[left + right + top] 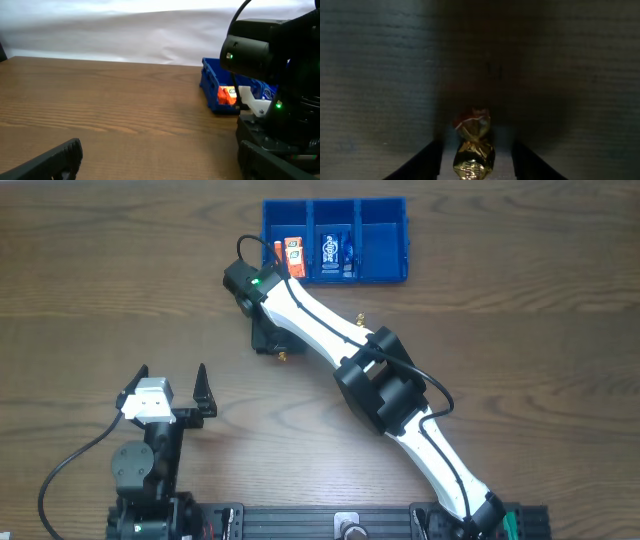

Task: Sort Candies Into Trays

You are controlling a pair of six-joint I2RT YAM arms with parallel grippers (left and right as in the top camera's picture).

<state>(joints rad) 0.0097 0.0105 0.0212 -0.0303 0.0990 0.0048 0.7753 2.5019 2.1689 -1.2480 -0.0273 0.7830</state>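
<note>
The right gripper (477, 164) is down at the brown wood-grain tabletop (120, 270) with its two dark fingers standing apart. A small candy twisted in gold foil (473, 152) lies on the wood between them. A gap shows on either side of the wrapper, so the jaws straddle the sweet without pinching it. The step in hand looks to be the grasp itself.

To do it well, I judge the fingers should close on the plump body of the candy. The crinkled reddish twist that points away from the palm is a poor hold, since foil ends crush and slip. The candy sits roughly centred, so a slow, even squeeze should meet both sides together and not knock it sideways. The tips want to be low to the table as the pads bear, and the lift should go straight up.

Just beyond the gripper, on the side away from its arm's base, stands the blue plastic tray with three compartments (385, 280). An orange-wrapped candy (293, 253) lies in the compartment nearest the gripper and a blue-wrapped candy (333, 250) in the middle one. The farthest looks bare, but the likely home for the gold one seems to be the wood just in front of the tray, a short carry away.

The left gripper (172, 383) rests well apart from all this, near its own base, fingers spread wide and holding nothing.
</note>
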